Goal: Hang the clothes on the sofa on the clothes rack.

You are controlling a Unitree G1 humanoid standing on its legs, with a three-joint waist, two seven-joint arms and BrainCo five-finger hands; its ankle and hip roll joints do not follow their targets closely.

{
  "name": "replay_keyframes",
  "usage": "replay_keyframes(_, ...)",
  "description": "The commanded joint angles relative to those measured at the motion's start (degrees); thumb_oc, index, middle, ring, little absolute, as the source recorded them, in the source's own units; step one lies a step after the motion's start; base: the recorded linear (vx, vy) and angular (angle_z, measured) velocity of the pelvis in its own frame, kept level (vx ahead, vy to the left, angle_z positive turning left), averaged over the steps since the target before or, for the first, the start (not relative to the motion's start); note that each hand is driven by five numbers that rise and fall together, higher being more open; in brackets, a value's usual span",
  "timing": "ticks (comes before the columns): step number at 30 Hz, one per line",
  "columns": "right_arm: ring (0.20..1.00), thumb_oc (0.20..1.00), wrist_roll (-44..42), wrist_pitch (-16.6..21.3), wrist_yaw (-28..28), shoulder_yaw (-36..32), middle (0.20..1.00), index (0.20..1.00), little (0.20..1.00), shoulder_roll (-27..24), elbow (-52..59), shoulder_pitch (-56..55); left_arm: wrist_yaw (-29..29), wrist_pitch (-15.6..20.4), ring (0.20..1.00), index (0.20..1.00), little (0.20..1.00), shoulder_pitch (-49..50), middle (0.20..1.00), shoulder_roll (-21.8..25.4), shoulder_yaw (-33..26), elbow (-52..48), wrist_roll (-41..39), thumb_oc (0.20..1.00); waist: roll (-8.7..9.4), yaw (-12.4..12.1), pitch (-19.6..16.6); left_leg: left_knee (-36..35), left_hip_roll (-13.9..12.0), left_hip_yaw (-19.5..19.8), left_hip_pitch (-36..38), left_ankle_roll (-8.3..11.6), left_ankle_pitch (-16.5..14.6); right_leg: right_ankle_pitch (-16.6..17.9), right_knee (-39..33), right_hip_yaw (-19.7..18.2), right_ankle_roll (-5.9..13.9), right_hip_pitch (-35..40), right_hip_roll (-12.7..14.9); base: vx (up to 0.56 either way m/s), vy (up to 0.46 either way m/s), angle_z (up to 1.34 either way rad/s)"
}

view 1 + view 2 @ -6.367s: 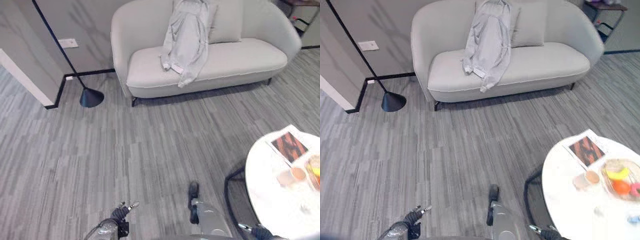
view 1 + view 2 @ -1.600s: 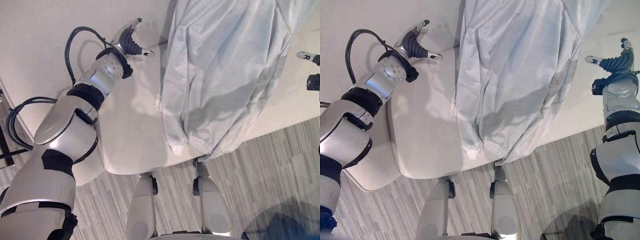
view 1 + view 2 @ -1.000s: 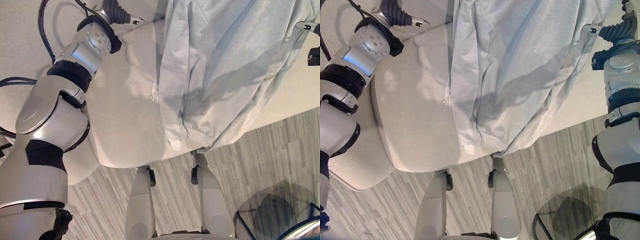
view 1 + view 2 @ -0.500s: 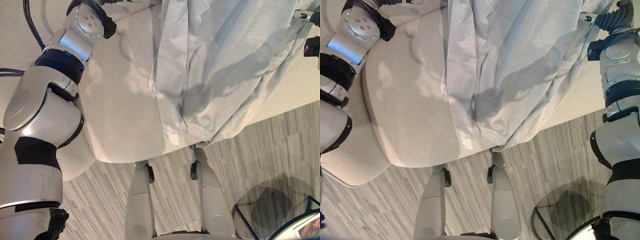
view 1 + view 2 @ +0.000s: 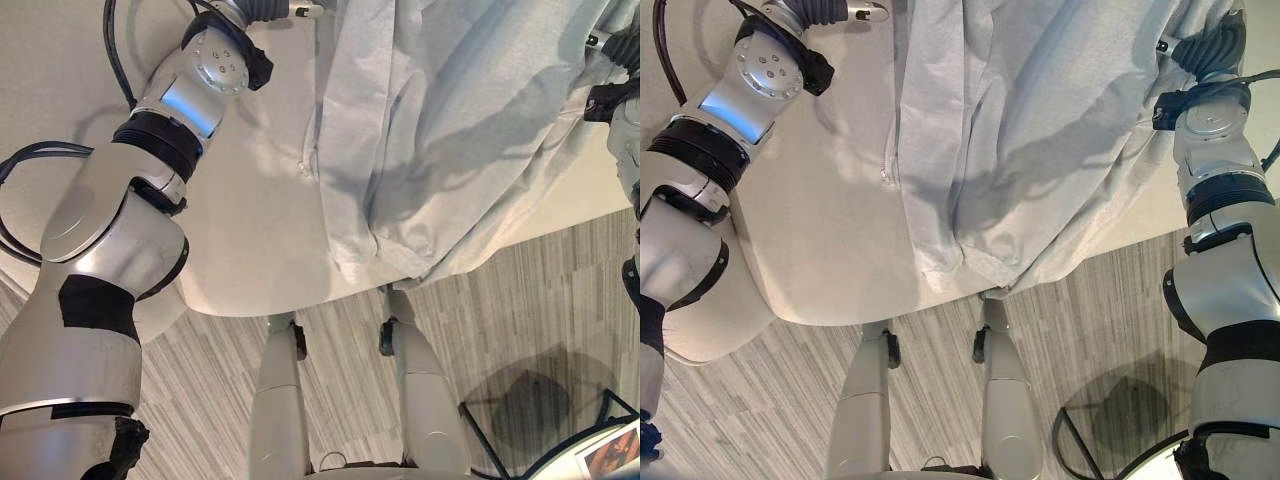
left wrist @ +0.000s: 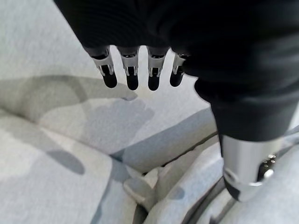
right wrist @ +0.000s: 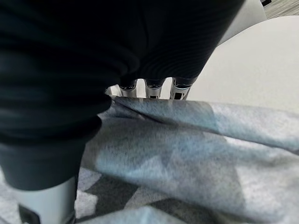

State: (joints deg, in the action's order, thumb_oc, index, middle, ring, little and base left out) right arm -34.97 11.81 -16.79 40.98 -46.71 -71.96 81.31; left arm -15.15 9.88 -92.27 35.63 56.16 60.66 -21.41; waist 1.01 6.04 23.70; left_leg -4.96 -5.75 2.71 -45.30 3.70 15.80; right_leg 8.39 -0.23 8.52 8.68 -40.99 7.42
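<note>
A light grey zip-up garment (image 5: 450,130) lies draped down the pale sofa (image 5: 250,220), its hem hanging over the seat's front edge. My left hand (image 5: 820,10) is raised at the top, just left of the garment's upper edge. In the left wrist view its fingers (image 6: 132,74) are straight and hover above the cloth (image 6: 56,177), holding nothing. My right hand (image 5: 1202,48) is against the garment's right side. In the right wrist view a fold of the grey cloth (image 7: 187,140) lies across the front of that hand (image 7: 93,46).
Grey striped floor (image 5: 540,300) runs in front of the sofa. A round white table on a black frame (image 5: 600,455) sits at the lower right corner. The sofa's rounded arm (image 5: 700,330) is at the left.
Both hands have closed in on the garment: the left hand towards its upper left edge, the right hand onto its right side. The view has shifted slightly.
</note>
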Motion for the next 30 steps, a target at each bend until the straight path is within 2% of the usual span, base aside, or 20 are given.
replay_keyframes(1, 0.200, 0.200, 0.3, 1.0, 2.0, 2.3, 0.200, 0.200, 0.200, 2.2, 1.7, 2.4, -2.5, 3.2, 0.363, 0.363, 0.363, -6.1, 0.363, 1.9, -2.8, -0.9, -2.0, 0.363, 0.48, -1.1, 3.2, 0.0, 0.5, 4.7, 7.9, 3.99, -7.6, 2.4, -4.8, -3.1, 2.21, 2.0, -1.9, 0.00, 0.000, 0.00)
replay_keyframes(2, 0.200, 0.200, 0.6, 1.2, 1.7, 2.4, 0.200, 0.200, 0.200, 2.2, 2.4, 2.3, -2.8, 3.2, 0.200, 0.200, 0.200, -6.0, 0.200, 2.0, -2.8, -1.3, -2.2, 0.200, 0.54, -1.2, 3.2, 0.0, 0.6, 4.8, 8.0, 3.92, -7.7, 2.4, -4.8, -3.2, 2.08, 2.0, -2.0, 0.00, 0.000, 0.00)
replay_keyframes(10, 0.200, 0.200, 1.5, 2.5, 0.3, 2.9, 0.200, 0.200, 0.200, 2.1, 9.9, 2.4, -4.7, 3.6, 0.200, 0.200, 0.200, -5.7, 0.200, 3.0, -4.0, -4.7, -3.3, 0.200, 0.40, -1.3, 3.6, 0.0, 0.5, 5.1, 7.9, 3.80, -7.8, 2.2, -4.8, -3.8, 1.97, 1.6, -2.1, 0.00, 0.000, 0.00)
replay_keyframes(16, 0.200, 0.200, 2.0, 4.3, -1.8, -0.1, 0.200, 0.200, 0.200, 1.3, 17.7, 0.0, -6.0, 3.6, 0.200, 0.200, 0.200, -3.9, 0.200, 4.1, -5.9, -8.0, -3.0, 0.200, 0.48, -1.0, 4.0, 0.0, 0.6, 5.0, 8.6, 3.80, -7.6, 2.5, -4.8, -3.9, 1.91, 2.1, -2.1, -0.01, 0.006, 0.00)
replay_keyframes(18, 0.200, 0.200, 2.9, 5.6, -3.6, -3.1, 0.200, 0.200, 0.200, 0.7, 23.2, -2.6, -6.8, 3.4, 0.200, 0.200, 0.200, -2.6, 0.200, 4.6, -7.2, -9.7, -2.0, 0.200, 0.45, -0.9, 4.0, 0.0, 0.6, 4.5, 9.6, 4.00, -8.2, 2.2, -4.8, -3.7, 1.85, 2.9, -2.3, -0.04, -0.001, -0.01)
replay_keyframes(20, 0.200, 0.200, 3.0, 5.5, -3.7, -3.3, 0.200, 0.200, 0.200, 0.6, 23.4, -2.8, -6.9, 3.3, 0.200, 0.200, 0.200, -2.6, 0.200, 4.6, -7.1, -9.7, -2.0, 0.200, 0.54, -0.8, 4.0, 0.0, 0.8, 4.6, 9.4, 3.96, -7.8, 2.5, -4.8, -3.6, 1.89, 2.8, -2.1, -0.02, 0.003, -0.01)
replay_keyframes(22, 0.200, 0.200, 5.1, 6.5, -5.5, -7.1, 0.200, 0.200, 0.200, 0.3, 28.4, -6.1, -7.5, 3.1, 0.200, 0.200, 0.200, -1.7, 0.200, 5.4, -8.0, -11.6, -0.6, 0.200, 0.26, -0.6, 3.8, 0.0, 0.7, 4.0, 10.6, 4.19, -8.6, 2.3, -4.8, -3.4, 1.94, 3.9, -2.4, -0.04, 0.000, -0.02)
replay_keyframes(30, 0.200, 0.200, 11.3, 8.8, -10.4, -17.3, 0.200, 0.200, 0.200, -1.5, 42.6, -14.5, -9.8, 3.5, 0.200, 0.200, 0.200, 0.2, 0.200, 6.9, -11.3, -17.0, 0.3, 0.200, 0.09, 0.2, 3.5, 0.0, 0.8, 3.3, 12.1, 4.54, -7.8, 2.7, -4.8, -2.6, 2.32, 6.0, -1.6, -0.05, -0.009, -0.02)
